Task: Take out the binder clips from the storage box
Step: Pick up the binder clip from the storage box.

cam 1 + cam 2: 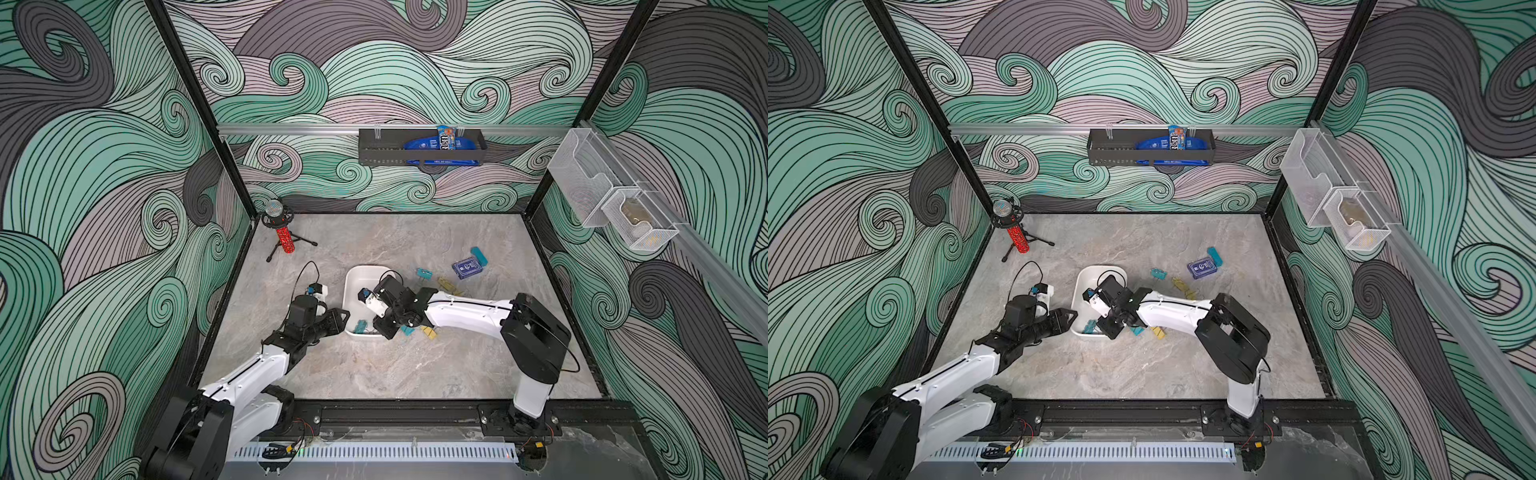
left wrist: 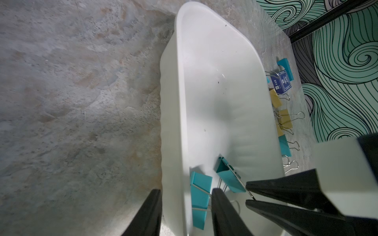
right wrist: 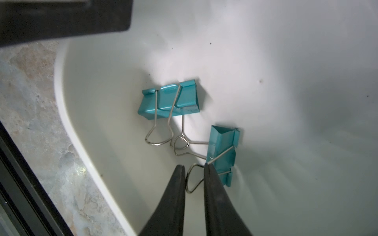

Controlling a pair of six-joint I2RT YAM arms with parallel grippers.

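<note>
The white storage box (image 1: 365, 276) (image 1: 1100, 274) stands mid-table. Two teal binder clips (image 3: 169, 102) (image 3: 222, 151) lie inside at its near end, also seen in the left wrist view (image 2: 199, 190) (image 2: 229, 175). My right gripper (image 3: 194, 166) (image 1: 380, 328) reaches down into the box and is closing on the wire loop handle of the nearer clip. My left gripper (image 2: 186, 190) (image 1: 340, 318) straddles the box's left wall, one finger (image 2: 147, 212) outside and one inside. Several teal and yellow clips (image 1: 424, 273) (image 1: 428, 332) lie on the table to the right of the box.
A dark blue card box (image 1: 468, 266) and a teal block (image 1: 479, 254) lie at the back right. A microphone on a tripod (image 1: 282, 232) stands at the back left. A black rack (image 1: 419, 147) and white mesh baskets (image 1: 611, 199) hang on the walls.
</note>
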